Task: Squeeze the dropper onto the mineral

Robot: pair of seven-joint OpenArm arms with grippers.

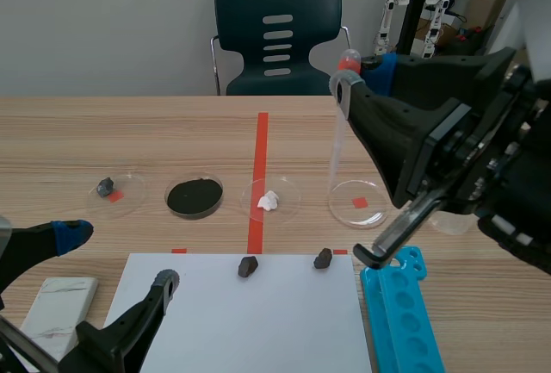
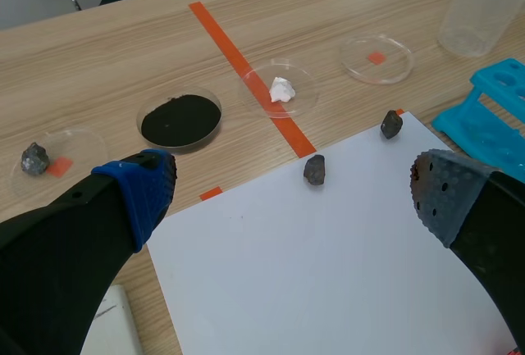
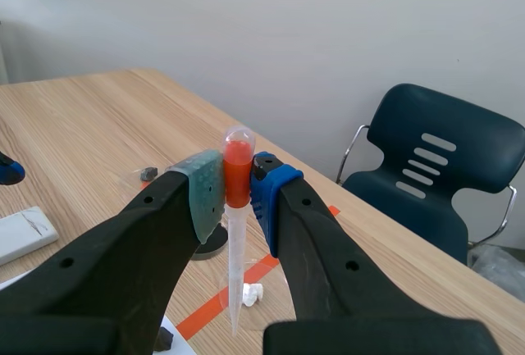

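At the lower left, the left gripper hangs open and empty by the smooth white paper. At the paper's upper edge, near the frame's middle, lie a rough dark mineral and a second mineral. At the upper right, the right gripper is clamped on the soft orange bulb of the slim, clear dropper, so I judge that it must next bring the tip over a mineral and squeeze gently.

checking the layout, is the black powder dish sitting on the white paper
No, the black powder dish sits on bare wood beyond the paper.
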